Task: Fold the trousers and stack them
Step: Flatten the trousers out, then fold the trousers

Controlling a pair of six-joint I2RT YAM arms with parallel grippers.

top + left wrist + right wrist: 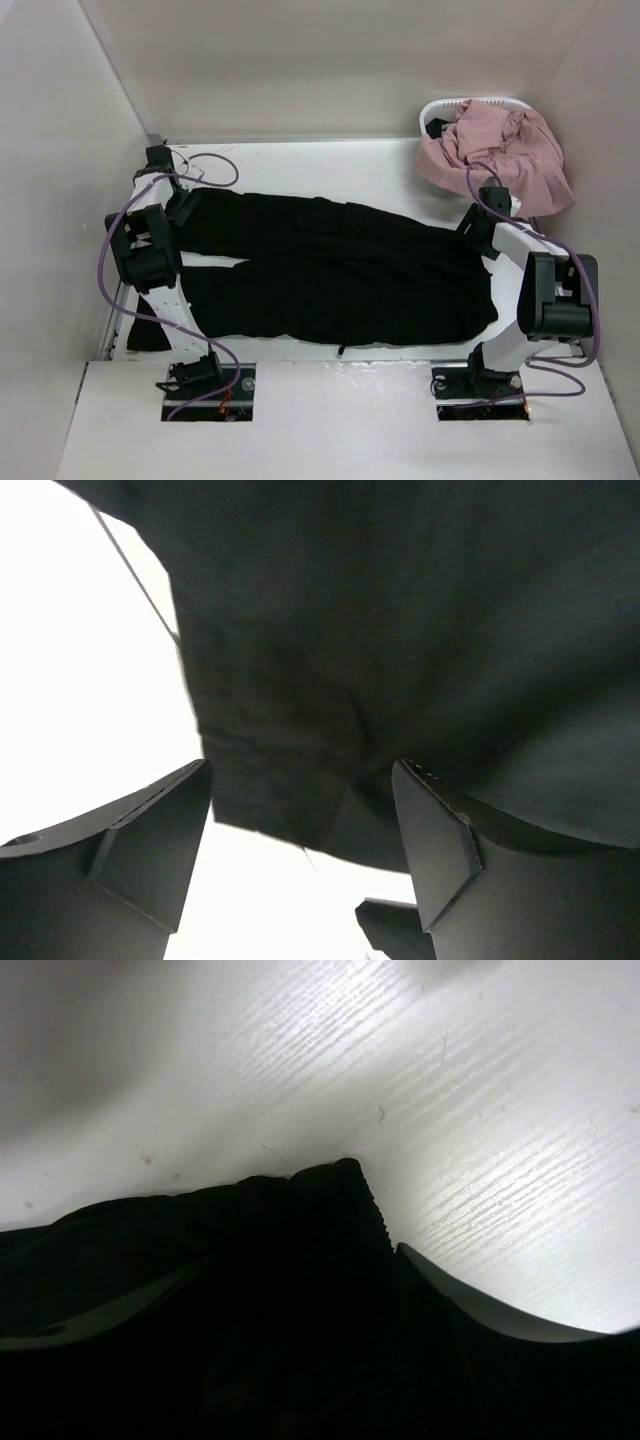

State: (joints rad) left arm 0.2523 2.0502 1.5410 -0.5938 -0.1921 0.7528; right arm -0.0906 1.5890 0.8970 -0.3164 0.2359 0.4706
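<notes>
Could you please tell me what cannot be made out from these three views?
- Right wrist view: whether the right gripper clamps the black trousers; dark cloth fills the gap between its fingers.
- Top view: the far leg's cuff, covered by the left gripper.
- Top view: what the white basket holds beneath the pink clothes.

Left arm (170,300) and right arm (515,240): white links, black joint housings, purple cables (102,255) looped alongside. Left claw (300,780) fingers (140,850) matte black, wedge-shaped.
</notes>
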